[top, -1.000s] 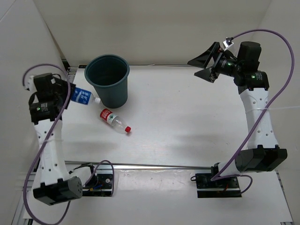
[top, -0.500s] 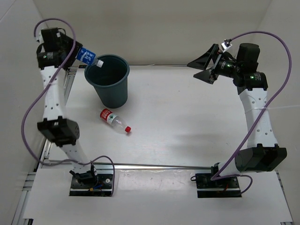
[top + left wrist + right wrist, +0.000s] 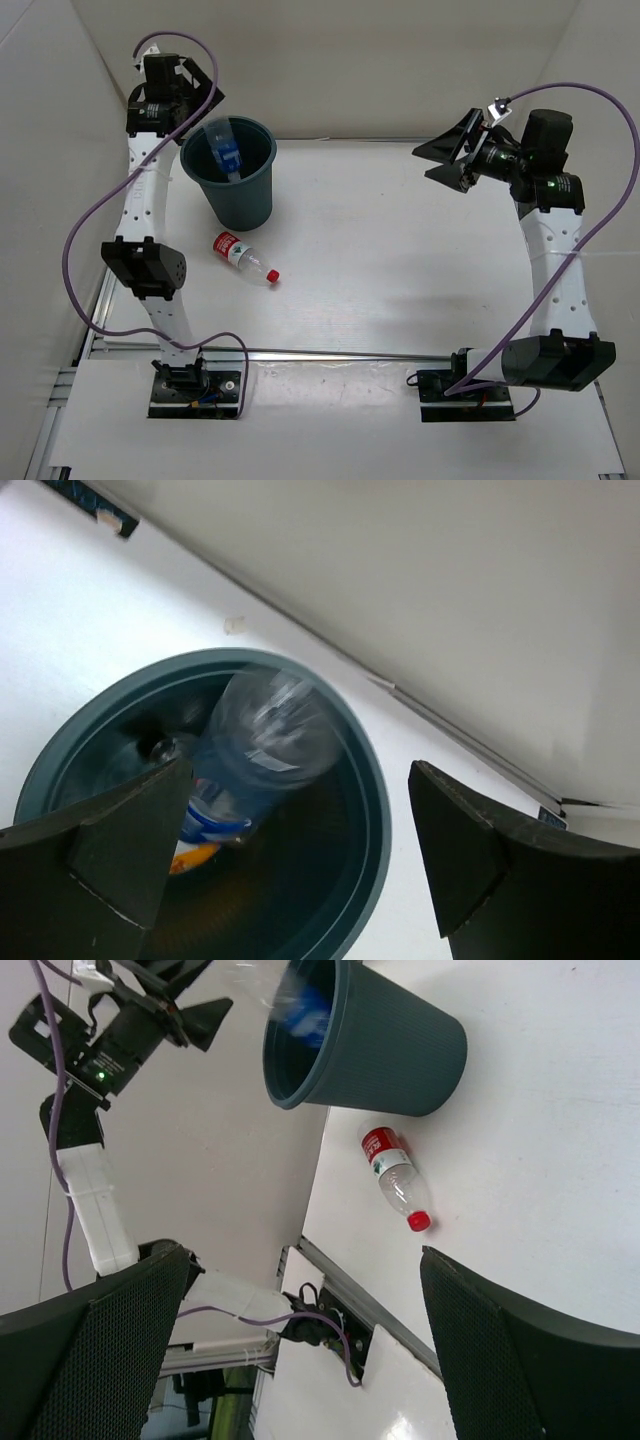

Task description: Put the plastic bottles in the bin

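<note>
Left claw (image 3: 300, 770): held high over the bin's mouth, fingers spread wide apart, nothing gripped between them
Right claw (image 3: 425, 160): raised at the far right side of the table, fingers spread wide apart, nothing held, well apart from every bottle
Bin (image 3: 245, 195): stood upright on the table (image 3: 400, 250) at the far left, its open mouth turned up, directly under the left claw
Blue-label bottle (image 3: 225, 150): seen inside the bin's mouth, tilted, its upper part level with the rim, blurred in the left wrist view; it is touched by neither claw
Orange bottle (image 3: 195, 858): only a small orange part is shown low in the bin, under the blue-label bottle; the rest is hidden
Red-label bottle (image 3: 243, 257): laid on its side on the table just beside the bin's base, on the near side, its red cap pointed away from the bin toward the near right; it is left outside the bin and untouched
Other contents of the bin: cannot be told, the inside is dark
</note>
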You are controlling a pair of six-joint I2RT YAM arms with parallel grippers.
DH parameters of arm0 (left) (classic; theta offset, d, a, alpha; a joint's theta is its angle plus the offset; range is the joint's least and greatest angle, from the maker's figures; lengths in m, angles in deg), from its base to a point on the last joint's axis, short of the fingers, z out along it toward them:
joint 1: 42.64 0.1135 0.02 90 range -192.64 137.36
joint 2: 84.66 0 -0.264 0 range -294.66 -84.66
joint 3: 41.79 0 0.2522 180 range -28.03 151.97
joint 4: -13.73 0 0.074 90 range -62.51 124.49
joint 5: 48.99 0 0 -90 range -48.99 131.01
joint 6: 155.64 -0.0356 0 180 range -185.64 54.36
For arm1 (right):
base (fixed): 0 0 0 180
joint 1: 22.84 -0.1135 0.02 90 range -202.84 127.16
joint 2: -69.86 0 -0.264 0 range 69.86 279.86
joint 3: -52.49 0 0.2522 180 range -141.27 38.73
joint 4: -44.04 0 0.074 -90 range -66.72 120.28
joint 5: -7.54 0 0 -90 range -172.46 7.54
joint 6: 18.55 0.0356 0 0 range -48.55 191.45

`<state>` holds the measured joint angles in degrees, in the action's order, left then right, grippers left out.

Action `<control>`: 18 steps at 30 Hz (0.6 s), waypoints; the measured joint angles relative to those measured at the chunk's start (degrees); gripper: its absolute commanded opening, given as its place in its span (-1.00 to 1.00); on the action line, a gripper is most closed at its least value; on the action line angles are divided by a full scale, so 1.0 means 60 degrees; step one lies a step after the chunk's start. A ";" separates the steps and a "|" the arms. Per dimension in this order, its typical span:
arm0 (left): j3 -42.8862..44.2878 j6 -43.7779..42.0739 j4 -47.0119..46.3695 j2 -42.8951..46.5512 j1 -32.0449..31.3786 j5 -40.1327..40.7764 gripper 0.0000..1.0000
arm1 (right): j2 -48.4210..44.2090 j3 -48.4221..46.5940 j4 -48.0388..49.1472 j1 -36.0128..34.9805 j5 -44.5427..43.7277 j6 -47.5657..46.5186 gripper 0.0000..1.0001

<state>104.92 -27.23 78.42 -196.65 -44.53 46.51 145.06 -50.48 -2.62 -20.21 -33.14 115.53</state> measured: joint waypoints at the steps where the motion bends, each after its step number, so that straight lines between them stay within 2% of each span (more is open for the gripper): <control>1: 0.0106 -0.0102 -0.0036 0.0000 -0.0131 0.0124 1.00 | -0.0029 0.0015 -0.0007 -0.0004 0.0047 -0.0018 1.00; 6: 0.0149 -0.0368 -0.0284 0.0273 -0.0313 0.0630 1.00 | -0.0098 0.0069 0.0004 -0.0004 0.0135 -0.0084 1.00; 9: -0.1086 0.0284 -0.0310 0.1355 -0.0073 0.0812 1.00 | -0.0157 0.0197 -0.0004 -0.0004 0.0164 -0.0120 1.00; 12: -0.4080 0.1548 -0.0138 0.3668 0.0623 0.0579 1.00 | -0.0317 0.0514 -0.0015 -0.0004 0.0160 -0.0135 1.00; 15: -0.7668 0.2495 -0.0477 0.6495 0.1461 0.0273 1.00 | -0.0459 0.0841 -0.0026 -0.0004 0.0164 -0.0142 1.00; 18: -1.0047 0.2856 -0.0579 0.8346 0.1767 -0.0339 1.00 | -0.0546 0.1042 -0.0022 -0.0004 0.0160 -0.0146 1.00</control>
<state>44.63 -10.09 74.95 -146.57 -33.93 44.48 141.78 -44.23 -2.75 -20.23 -32.18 114.65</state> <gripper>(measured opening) 0.999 0.998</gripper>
